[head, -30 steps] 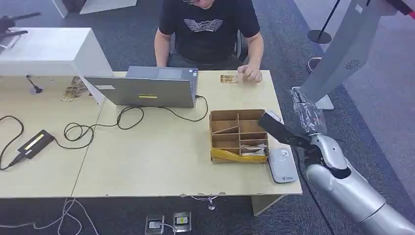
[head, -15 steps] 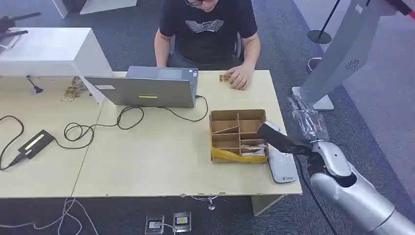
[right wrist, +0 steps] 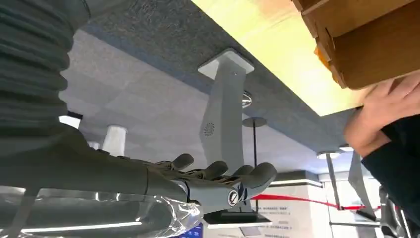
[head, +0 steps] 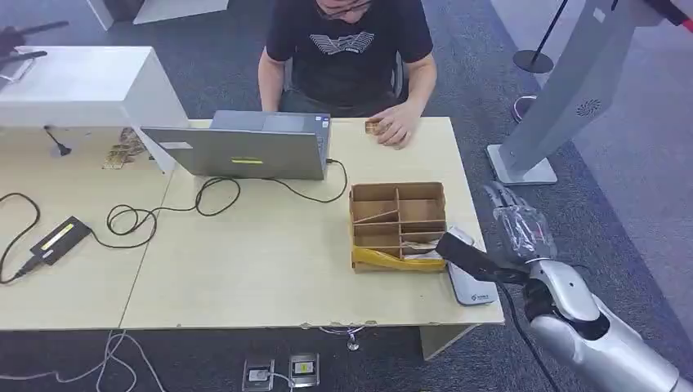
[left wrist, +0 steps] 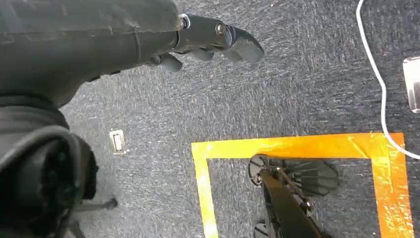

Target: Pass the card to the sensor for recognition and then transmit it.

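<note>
A small tan card (head: 375,128) lies at the table's far edge, partly under the hand (head: 396,131) of a person seated there. The grey flat sensor (head: 471,287) sits on the table's near right corner, beside a partitioned cardboard box (head: 398,224). My right hand (head: 516,222), wrapped in clear plastic, hangs off the table's right edge with its fingers stretched out and nothing in it; its dark wrist camera reaches over the sensor. The right wrist view shows the same hand (right wrist: 218,186) empty. My left hand (left wrist: 208,39) hangs over the carpet and holds nothing.
A grey laptop (head: 245,151) stands in front of the person (head: 347,49), with black cables (head: 163,214) and a black adapter (head: 59,239) on the left half of the table (head: 261,278). A white box (head: 82,86) stands at the far left, a grey kiosk stand (head: 564,90) at the right.
My right arm has drawn back and down toward the near right, away from the box. The person's hand has slid left onto the card.
</note>
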